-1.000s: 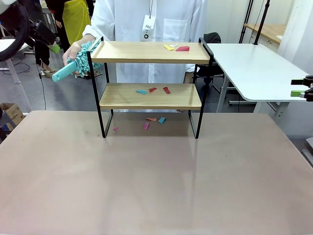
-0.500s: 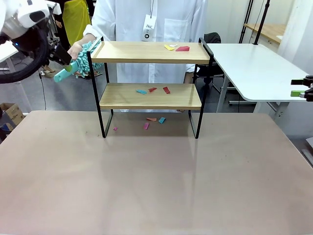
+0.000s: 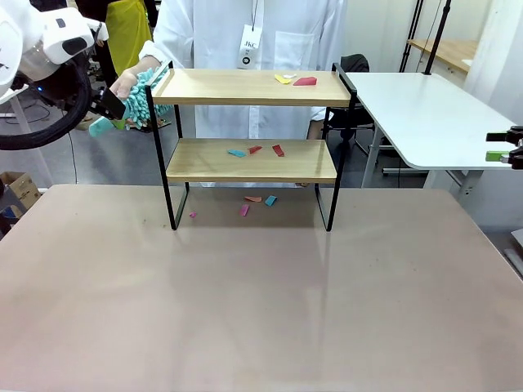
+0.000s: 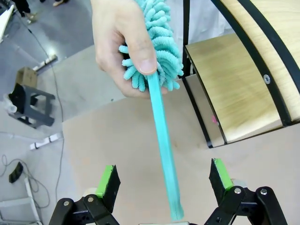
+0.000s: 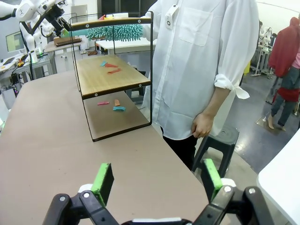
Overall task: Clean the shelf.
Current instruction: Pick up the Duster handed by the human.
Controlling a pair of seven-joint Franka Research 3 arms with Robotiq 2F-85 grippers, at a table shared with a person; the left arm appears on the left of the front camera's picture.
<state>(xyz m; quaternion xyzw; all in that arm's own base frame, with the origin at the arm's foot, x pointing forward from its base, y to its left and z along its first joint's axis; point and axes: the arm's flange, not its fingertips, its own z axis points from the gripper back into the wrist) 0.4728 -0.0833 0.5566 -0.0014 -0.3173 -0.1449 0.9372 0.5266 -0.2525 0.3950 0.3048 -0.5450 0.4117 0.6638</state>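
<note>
Shelf (image 3: 221, 86): matt light wood boards, thin blk metal frame. Duster (image 4: 164, 47): fluffy teal cloth head, smooth plastic handle. Counter (image 3: 245, 310): smooth, matt.

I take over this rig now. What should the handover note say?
Left gripper: jaws open around the handle of the teal fluffy duster, not gripping.
A person's hand holds the duster's head.
Right gripper: jaws open, empty, off to the right.
Two-tier wooden shelf with black frame: coloured scraps on both boards and on the table beneath.
Done: nothing wiped. Left: grasp duster, sweep scraps off.
</note>
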